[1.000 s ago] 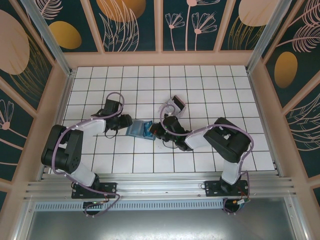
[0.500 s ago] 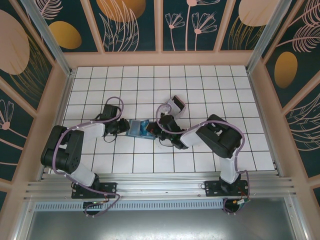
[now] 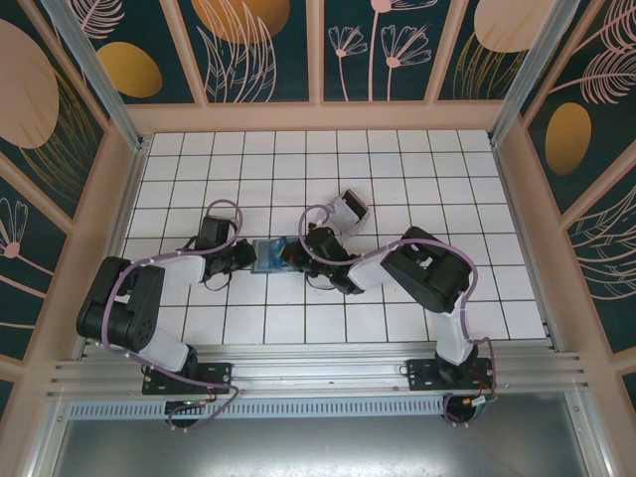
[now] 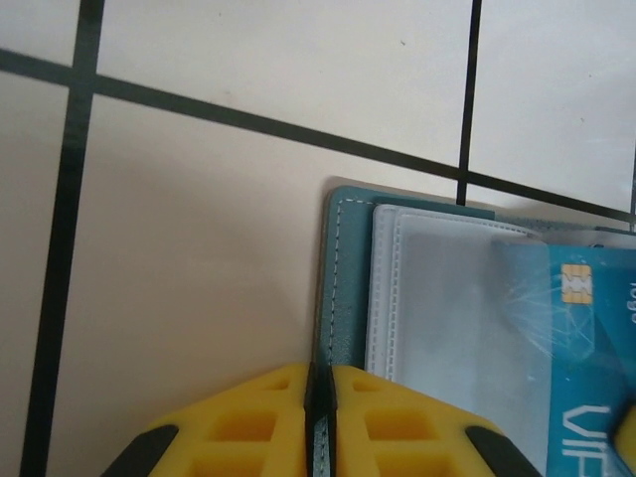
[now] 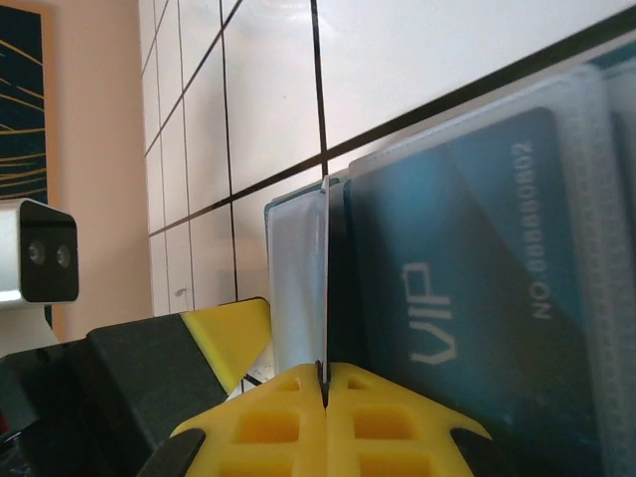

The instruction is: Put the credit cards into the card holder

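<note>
The teal card holder (image 3: 268,255) lies open on the tiled floor between my two grippers. In the left wrist view its teal cover (image 4: 348,268) runs into my left gripper (image 4: 320,370), which is shut on that edge, beside a clear pocket (image 4: 437,298). A bright blue credit card (image 4: 581,348) marked VIP overlaps the pocket. My right gripper (image 5: 325,370) is shut on this thin blue credit card (image 5: 301,288), seen edge-on and upright over the holder. A dark blue VIP card (image 5: 467,288) sits behind a clear sleeve. From above, the left gripper (image 3: 245,256) and right gripper (image 3: 294,254) flank the holder.
A clear plastic box (image 3: 349,210) stands just behind the right arm's wrist. The left gripper's yellow finger (image 5: 234,333) and its camera housing (image 5: 40,263) sit close on the left in the right wrist view. Pink walls (image 3: 318,117) enclose the floor.
My left gripper has shut on the holder's edge. The right gripper has pushed left with its card, and the holder has shifted a little left.
</note>
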Controlling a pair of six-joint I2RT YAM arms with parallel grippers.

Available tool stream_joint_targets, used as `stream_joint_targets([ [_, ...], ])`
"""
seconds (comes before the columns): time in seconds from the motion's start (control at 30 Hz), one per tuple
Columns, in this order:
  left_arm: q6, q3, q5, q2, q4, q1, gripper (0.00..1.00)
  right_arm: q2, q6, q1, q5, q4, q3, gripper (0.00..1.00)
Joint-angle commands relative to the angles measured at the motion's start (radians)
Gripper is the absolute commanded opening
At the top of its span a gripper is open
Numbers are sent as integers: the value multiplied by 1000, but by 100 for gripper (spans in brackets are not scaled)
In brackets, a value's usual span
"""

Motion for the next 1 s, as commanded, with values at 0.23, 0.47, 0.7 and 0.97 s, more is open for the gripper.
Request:
stream_joint_targets([
  [0.23,-20,-41,104,-8,-55,-22,16,63,-55,58,-21,-98,78,5],
  [0.47,-9,-32,95,-7,-69,-22,16,-63,-157,54,83,-276,91,30],
  [0.7,-3,-31,90,-4,-73,-22,16,-188,-269,51,214,-491,125,39],
  [0.97,-8,-36,96,1,-61,-22,16,-158,-325,26,171,-544,166,19],
])
